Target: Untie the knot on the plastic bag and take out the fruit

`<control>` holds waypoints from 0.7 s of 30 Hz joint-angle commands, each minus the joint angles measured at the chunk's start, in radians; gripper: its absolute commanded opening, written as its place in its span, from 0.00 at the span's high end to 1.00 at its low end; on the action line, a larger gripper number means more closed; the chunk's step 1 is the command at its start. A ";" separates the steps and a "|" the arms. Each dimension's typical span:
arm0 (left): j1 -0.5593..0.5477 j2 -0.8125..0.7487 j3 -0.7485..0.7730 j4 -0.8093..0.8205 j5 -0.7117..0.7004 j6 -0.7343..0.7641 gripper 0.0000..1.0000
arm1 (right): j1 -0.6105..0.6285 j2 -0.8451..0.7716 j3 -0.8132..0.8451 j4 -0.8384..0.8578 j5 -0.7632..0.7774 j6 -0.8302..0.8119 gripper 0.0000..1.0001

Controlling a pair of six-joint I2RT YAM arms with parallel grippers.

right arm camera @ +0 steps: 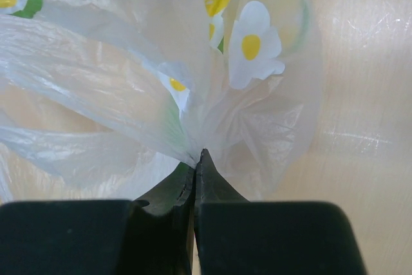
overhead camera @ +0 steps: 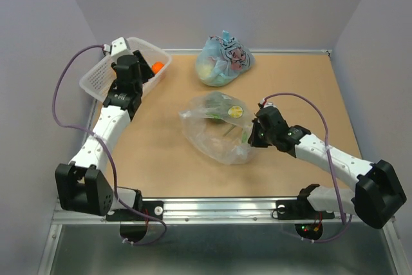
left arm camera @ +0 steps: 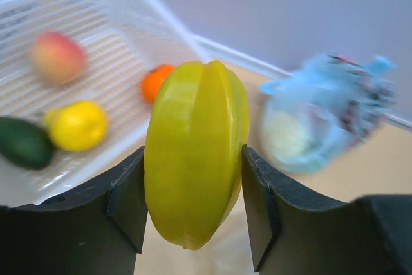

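Observation:
The see-through plastic bag [overhead camera: 215, 130] with yellow-green printed marks lies open and slack at mid-table. My right gripper [overhead camera: 252, 134] is shut on its right edge; the right wrist view shows the film [right arm camera: 129, 94] pinched between the closed jaws [right arm camera: 195, 159]. My left gripper [overhead camera: 143, 69] hovers over the white basket [overhead camera: 96, 78] and is shut on a ribbed yellow-green fruit [left arm camera: 193, 152]. In the basket [left arm camera: 129, 4] lie a peach [left arm camera: 56, 57], an orange [left arm camera: 156, 82], a lemon [left arm camera: 77, 125] and a dark green avocado-like fruit [left arm camera: 24, 143].
A knotted light-blue bag with black cartoon print [overhead camera: 223, 61] sits at the back centre, also in the left wrist view [left arm camera: 322, 120]. Grey walls close the table on three sides. A metal rail [overhead camera: 219, 209] runs along the near edge.

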 commanded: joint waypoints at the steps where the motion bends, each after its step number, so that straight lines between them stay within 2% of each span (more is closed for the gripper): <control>1: 0.183 0.089 0.036 -0.046 -0.027 -0.035 0.75 | -0.004 -0.044 -0.004 0.000 -0.035 -0.026 0.99; 6: 0.355 0.250 0.113 -0.047 0.024 -0.047 0.66 | -0.006 -0.054 0.011 -0.006 -0.051 -0.035 0.99; 7: 0.367 0.291 0.128 -0.047 0.015 -0.043 0.61 | -0.006 -0.055 0.011 -0.008 -0.052 -0.035 0.99; 8: 0.381 0.292 0.144 -0.047 0.015 -0.038 0.61 | -0.004 -0.057 0.011 -0.010 -0.052 -0.035 0.99; 11: 0.410 0.385 0.204 -0.059 -0.001 -0.009 0.36 | -0.006 -0.067 0.010 -0.013 -0.054 -0.040 0.99; 12: 0.414 0.401 0.222 -0.067 -0.001 -0.003 0.21 | -0.004 -0.070 0.010 -0.014 -0.052 -0.043 0.99; 14: 0.417 0.433 0.263 -0.090 -0.004 0.008 0.07 | -0.006 -0.074 0.014 -0.017 -0.051 -0.049 0.99; 17: 0.418 0.453 0.280 -0.090 -0.010 0.012 0.01 | -0.004 -0.075 0.024 -0.020 -0.043 -0.063 0.97; 21: 0.417 0.442 0.290 -0.121 0.016 -0.006 0.01 | -0.004 -0.069 0.044 -0.026 -0.023 -0.078 0.96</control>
